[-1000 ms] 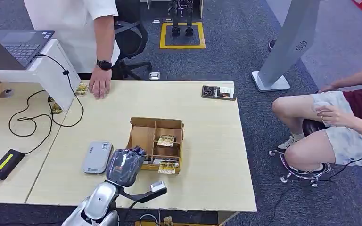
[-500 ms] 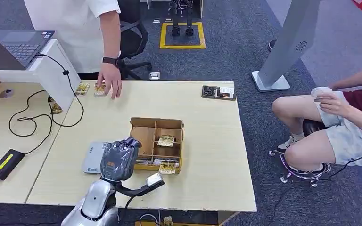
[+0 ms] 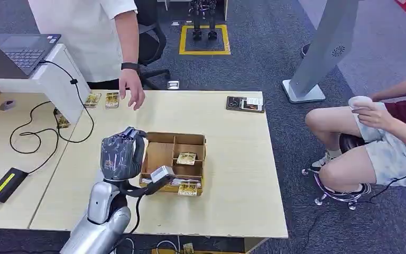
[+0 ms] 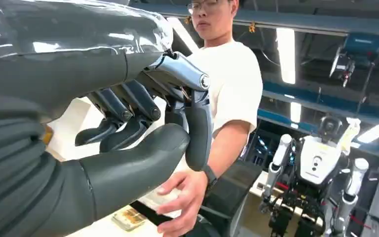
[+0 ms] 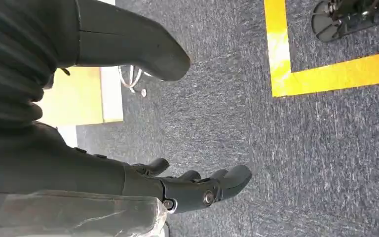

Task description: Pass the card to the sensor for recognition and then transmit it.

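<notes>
Grey left hand [image 3: 120, 154] hovers beside the brown cardboard box [image 3: 174, 163]; its wrist view shows curled fingers [image 4: 128, 106], empty.

Right hand [image 5: 143, 148] hangs over carpet, fingers loosely apart, empty.

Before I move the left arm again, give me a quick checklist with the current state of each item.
1. Card in left hand: none; fingers curled, no card seen between them.
2. Person's hand ready to receive: ok; open, above the table's far edge.
3. Cardboard box stocked: ok; a card lies inside.
4. Right hand idle: ok; hangs over carpet, holding nothing.
5. Delivered cards: ok; two lie flat near the person.
</notes>
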